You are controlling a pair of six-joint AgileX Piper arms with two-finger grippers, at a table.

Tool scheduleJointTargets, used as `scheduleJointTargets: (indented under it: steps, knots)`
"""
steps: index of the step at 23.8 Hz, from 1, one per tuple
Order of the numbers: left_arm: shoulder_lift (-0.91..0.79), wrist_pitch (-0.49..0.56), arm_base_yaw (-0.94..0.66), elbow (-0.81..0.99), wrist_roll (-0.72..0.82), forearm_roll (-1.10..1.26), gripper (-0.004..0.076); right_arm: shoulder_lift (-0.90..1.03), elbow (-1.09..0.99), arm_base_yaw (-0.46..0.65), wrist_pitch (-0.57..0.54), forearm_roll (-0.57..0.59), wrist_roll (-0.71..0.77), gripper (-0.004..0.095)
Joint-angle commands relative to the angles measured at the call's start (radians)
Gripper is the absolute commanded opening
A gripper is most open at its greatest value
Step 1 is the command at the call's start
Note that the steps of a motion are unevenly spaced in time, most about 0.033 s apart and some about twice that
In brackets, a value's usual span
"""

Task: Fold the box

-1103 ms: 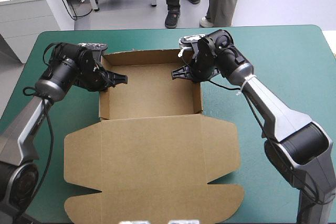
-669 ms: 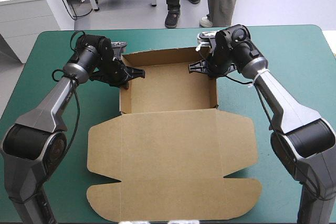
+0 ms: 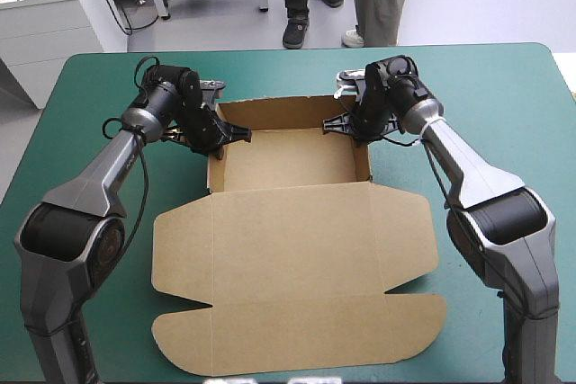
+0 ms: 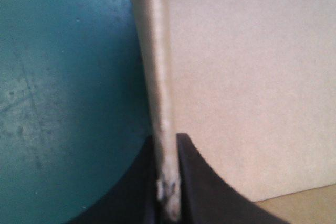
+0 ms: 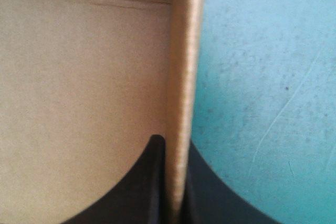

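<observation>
High view looks down over the whole box (image 3: 288,249); both wrist views sit close against its opposite side walls

The teal-green desk (image 3: 504,114) carries the brown box (image 3: 297,267), open tray standing toward the far edge and its lid lying flat on the cover toward the near edge.

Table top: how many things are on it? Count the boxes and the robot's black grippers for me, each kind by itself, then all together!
Boxes: 1, the brown box, an open tray with its lid lying flat.
Grippers: 2, the left gripper and the right gripper, each shut on a side wall of the box.
Total: 3.
</observation>
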State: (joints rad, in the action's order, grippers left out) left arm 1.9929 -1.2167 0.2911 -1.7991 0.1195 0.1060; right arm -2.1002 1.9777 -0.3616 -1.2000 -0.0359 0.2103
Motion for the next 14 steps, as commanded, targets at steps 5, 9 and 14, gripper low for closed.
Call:
scheduleJointTargets:
  steps: [5, 9, 14]
  knots:
    - [-0.040, 0.040, 0.007, -0.072, -0.047, 0.040, 0.0363, 0.037, 0.020, -0.008, -0.051, 0.036, 0.054, 0.0468]
    - [-0.040, 0.017, 0.007, -0.108, -0.119, 0.040, 0.0541, 0.058, 0.039, -0.008, -0.051, 0.102, 0.061, 0.0482]
    - [-0.040, -0.039, 0.006, -0.149, -0.132, 0.027, 0.0557, 0.115, 0.074, -0.008, -0.051, 0.177, 0.061, 0.0482]
